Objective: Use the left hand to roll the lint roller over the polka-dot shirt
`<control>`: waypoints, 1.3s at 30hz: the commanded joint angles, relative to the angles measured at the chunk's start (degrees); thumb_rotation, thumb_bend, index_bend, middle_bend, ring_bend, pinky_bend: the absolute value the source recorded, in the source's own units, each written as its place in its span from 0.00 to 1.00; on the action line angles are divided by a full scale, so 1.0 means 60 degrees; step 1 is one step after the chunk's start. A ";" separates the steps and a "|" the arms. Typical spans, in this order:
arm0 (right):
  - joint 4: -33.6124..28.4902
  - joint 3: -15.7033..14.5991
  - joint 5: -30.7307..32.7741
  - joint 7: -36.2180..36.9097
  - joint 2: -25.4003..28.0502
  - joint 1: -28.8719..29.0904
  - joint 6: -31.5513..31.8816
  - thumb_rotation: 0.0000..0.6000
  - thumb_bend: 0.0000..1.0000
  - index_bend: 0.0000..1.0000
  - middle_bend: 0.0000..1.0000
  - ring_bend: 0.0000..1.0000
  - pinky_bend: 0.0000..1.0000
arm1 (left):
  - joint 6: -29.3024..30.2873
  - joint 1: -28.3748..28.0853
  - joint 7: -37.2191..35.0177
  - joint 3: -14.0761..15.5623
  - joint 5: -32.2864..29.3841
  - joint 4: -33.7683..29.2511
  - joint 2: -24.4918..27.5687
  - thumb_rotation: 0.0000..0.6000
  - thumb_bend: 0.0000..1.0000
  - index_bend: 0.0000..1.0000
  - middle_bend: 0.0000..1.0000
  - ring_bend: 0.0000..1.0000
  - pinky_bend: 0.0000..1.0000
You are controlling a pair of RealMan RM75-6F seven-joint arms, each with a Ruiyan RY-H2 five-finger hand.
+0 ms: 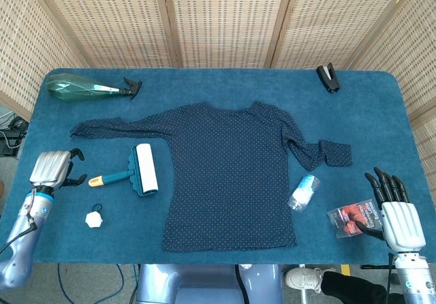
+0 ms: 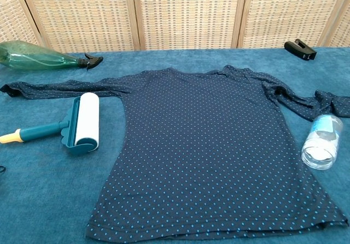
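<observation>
The lint roller [image 1: 133,172] is found left of centre in the head view, lying flat on the blue table cover [image 1: 225,86], just beside the left edge of the polka-dot shirt [image 1: 228,174], apparently without overlapping it. Its handle runs roughly left to right across the frame, the yellow-tipped end pointing toward the left edge; the white roll is set crosswise at the shirt end.

The left hand [image 1: 53,169] is seen at the left edge of the frame, near that handle tip and not touching it. Nothing is held; the fingers are curled down but parted. The roller lies directly to the frame-right of this hand.

The right hand [image 1: 394,208] is located at the lower right, well apart from the roller, empty, with fingers extended and apart.
</observation>
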 commanded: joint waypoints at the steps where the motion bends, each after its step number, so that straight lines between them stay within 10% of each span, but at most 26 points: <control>1: 0.0004 -0.0003 0.0003 0.0018 0.0000 0.0003 -0.0014 1.00 0.12 0.00 0.00 0.00 0.00 | -0.0324 -0.0325 0.0316 0.0058 -0.0446 0.0277 -0.0271 1.00 0.30 0.40 0.91 0.75 0.69; 39: 0.0111 0.0025 0.0079 0.0401 0.0042 0.0013 -0.0084 1.00 0.12 0.00 0.00 0.00 0.00 | -0.0565 -0.1781 0.1731 0.1074 -0.2597 0.1666 -0.2362 1.00 0.30 0.43 0.91 0.75 0.69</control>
